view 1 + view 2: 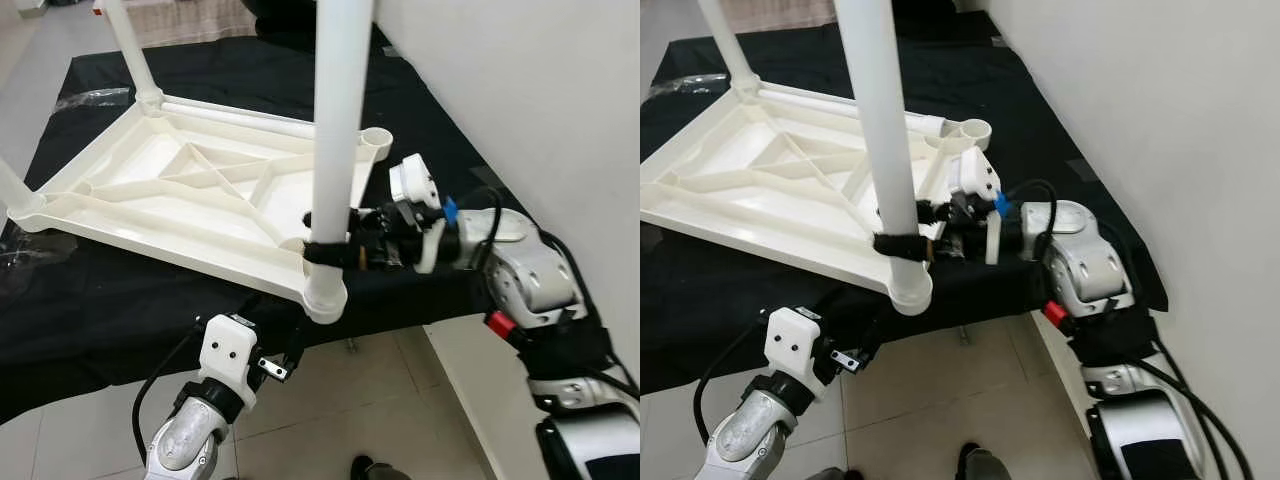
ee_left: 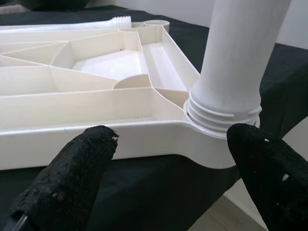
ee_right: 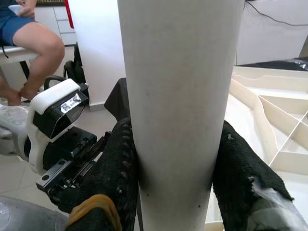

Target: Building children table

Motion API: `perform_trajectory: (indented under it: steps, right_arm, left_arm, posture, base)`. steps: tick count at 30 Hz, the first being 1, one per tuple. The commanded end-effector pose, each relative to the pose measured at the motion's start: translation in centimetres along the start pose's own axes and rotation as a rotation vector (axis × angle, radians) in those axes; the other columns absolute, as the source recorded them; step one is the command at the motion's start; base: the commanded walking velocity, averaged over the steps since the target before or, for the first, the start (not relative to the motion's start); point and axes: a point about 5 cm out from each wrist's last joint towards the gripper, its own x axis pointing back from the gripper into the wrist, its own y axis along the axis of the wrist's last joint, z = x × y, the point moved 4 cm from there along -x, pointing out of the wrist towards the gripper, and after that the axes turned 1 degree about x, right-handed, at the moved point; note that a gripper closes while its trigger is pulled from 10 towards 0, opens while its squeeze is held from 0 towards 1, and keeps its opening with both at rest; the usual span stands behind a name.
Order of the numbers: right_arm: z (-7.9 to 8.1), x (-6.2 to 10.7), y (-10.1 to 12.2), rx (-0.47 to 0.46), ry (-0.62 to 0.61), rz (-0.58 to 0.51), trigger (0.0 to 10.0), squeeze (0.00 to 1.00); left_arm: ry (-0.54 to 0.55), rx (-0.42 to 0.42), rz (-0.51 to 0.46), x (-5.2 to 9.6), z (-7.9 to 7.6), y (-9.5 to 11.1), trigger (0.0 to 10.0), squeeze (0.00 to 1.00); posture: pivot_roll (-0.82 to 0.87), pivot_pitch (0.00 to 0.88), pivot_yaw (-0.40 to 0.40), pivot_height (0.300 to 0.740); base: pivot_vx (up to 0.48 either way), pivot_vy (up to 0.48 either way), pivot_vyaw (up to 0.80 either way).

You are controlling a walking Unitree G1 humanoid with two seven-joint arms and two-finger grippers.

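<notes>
the white plastic table top lies upside down on a black cloth, its ribbed underside facing up. i take this table top as the landmark. at its near corner, the one closest to the robot, a white leg stands upright in the corner socket; some thread rings are visible above the socket rim, so by my judgement the leg is not fully screwed in yet. another leg stands at the far corner, and the socket at the right far corner is empty.

the right gripper is closed around the near leg, low on it, just above the socket, with one black finger on each side of the tube. the left gripper is below and in front of the same near corner, with its fingers spread apart and holding nothing (they point toward the table edge).

the leg looks like a hollow plastic tube: light, stiff, and smooth, so it can slip when it is turned. holding it low near the thread seems best, because a high grip could tilt it and jam the thread. the table top is also light and may slide on the cloth; its near edge is a good place to steady it.
</notes>
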Motion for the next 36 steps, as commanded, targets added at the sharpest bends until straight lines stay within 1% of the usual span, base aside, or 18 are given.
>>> perform_trajectory:
  steps: [1,4,6,7,8,9,10,11,12,16,21,22,23,24,25,26,31,36]
  right_arm:
    - [1.0,-0.3,-2.5,-0.042,0.029,0.08,0.0,0.0]
    - [0.7,-0.2,-3.1,-0.04,-0.02,0.101,0.0,0.0]
    - [-0.5,-0.8,-4.8,-0.109,-0.277,0.122,0.0,0.0]
    - [-0.5,-0.8,-4.8,-0.109,-0.277,0.122,0.0,0.0]
    - [-2.2,0.4,-7.4,-0.148,-0.746,0.217,0.0,0.0]
    - [-2.2,0.4,-7.4,-0.148,-0.746,0.217,0.0,0.0]
    - [0.7,0.3,-10.2,-0.24,-0.919,0.302,0.0,0.0]
    - [0.7,0.3,-10.2,-0.24,-0.919,0.302,0.0,0.0]
    - [3.0,0.3,-11.5,-0.301,-1.006,0.354,0.0,0.0]
    - [4.4,-1.7,-10.3,-0.325,-0.935,0.304,0.0,0.0]
    - [3.7,-2.6,-9.3,-0.296,-0.901,0.275,0.0,0.0]
    - [3.6,-2.7,-9.3,-0.291,-0.894,0.278,4.5,0.0]
    - [3.6,-2.7,-9.3,-0.291,-0.894,0.278,4.5,0.0]
    - [3.6,-2.9,-9.0,-0.29,-0.894,0.269,10.0,0.0]
    - [3.5,-3.2,-8.6,-0.289,-0.88,0.251,10.0,0.0]
    - [3.3,-3.5,-7.9,-0.301,-0.855,0.2,10.0,1.0]
    - [2.8,-4.3,-5.8,-0.286,-0.771,0.08,10.0,1.0]
    - [1.5,-4.1,-2.5,-0.166,-0.534,-0.046,10.0,1.0]
  left_arm:
    - [-0.007,-0.006,0.024,0.4,-0.2,-0.4,10.0,0.0]
    - [-0.008,-0.006,0.024,0.5,-0.2,-0.3,10.0,0.0]
    - [-0.006,-0.007,0.026,0.6,-0.2,-0.3,10.0,0.0]
    - [-0.006,-0.007,0.026,0.6,-0.2,-0.3,10.0,0.0]
    - [-0.002,-0.008,0.026,0.8,-0.1,-0.3,10.0,0.0]
    - [-0.002,-0.008,0.026,0.8,-0.1,-0.3,10.0,0.0]
    - [0.001,-0.009,0.025,0.8,0.0,-0.1,10.0,0.0]
    - [0.001,-0.009,0.025,0.8,0.0,-0.1,10.0,0.0]
    - [0.002,-0.009,0.025,0.8,0.1,0.0,10.0,0.0]
    - [-0.009,-0.009,0.028,0.8,0.0,-0.1,10.0,0.0]
    - [-0.021,-0.004,0.033,0.7,-0.1,-0.3,10.0,0.0]
    - [-0.02,-0.005,0.033,0.7,-0.1,-0.3,10.0,0.0]
    - [-0.02,-0.005,0.033,0.7,-0.1,-0.3,10.0,0.0]
    - [-0.017,-0.006,0.032,0.7,0.0,-0.3,10.0,0.0]
    - [-0.013,-0.007,0.031,0.6,0.0,-0.3,10.0,0.0]
    - [-0.01,-0.009,0.03,0.6,0.0,-0.3,10.0,0.0]
    - [-0.008,-0.01,0.03,0.5,0.1,-0.3,10.0,0.0]
    - [-0.008,-0.01,0.028,0.4,0.1,-0.2,10.0,0.0]
  posture:
    - [0.01,0.201,-0.022,0.74]
    - [0.01,0.202,-0.025,0.74]
    - [0.01,0.214,-0.041,0.74]
    - [0.01,0.214,-0.041,0.74]
    - [0.0,0.224,-0.046,0.74]
    - [0.0,0.224,-0.046,0.74]
    - [0.0,0.235,-0.033,0.74]
    - [0.0,0.235,-0.033,0.74]
    - [0.0,0.24,-0.028,0.74]
    - [-0.02,0.234,-0.011,0.74]
    - [-0.02,0.223,-0.014,0.74]
    - [-0.02,0.222,-0.015,0.74]
    - [-0.02,0.222,-0.015,0.74]
    - [-0.01,0.222,-0.017,0.74]
    - [-0.01,0.22,-0.018,0.74]
    - [-0.01,0.22,-0.019,0.74]
    - [-0.01,0.219,-0.019,0.74]
    - [0.0,0.217,-0.018,0.74]
  base:
    - [0.0,0.0,0.0]
    - [0.0,0.0,0.0]
    - [0.0,0.0,0.0]
    - [0.0,0.0,0.0]
    - [0.0,0.0,0.0]
    - [0.0,0.0,0.0]
    - [0.0,0.0,0.0]
    - [0.0,0.0,0.0]
    - [0.0,0.0,0.0]
    - [0.0,0.0,0.0]
    - [0.0,0.0,0.0]
    - [0.0,0.0,0.0]
    - [0.0,0.0,0.0]
    - [0.0,0.0,0.0]
    - [0.0,0.0,0.0]
    - [0.0,0.0,0.0]
    - [0.0,0.0,0.0]
    - [0.0,0.0,0.0]
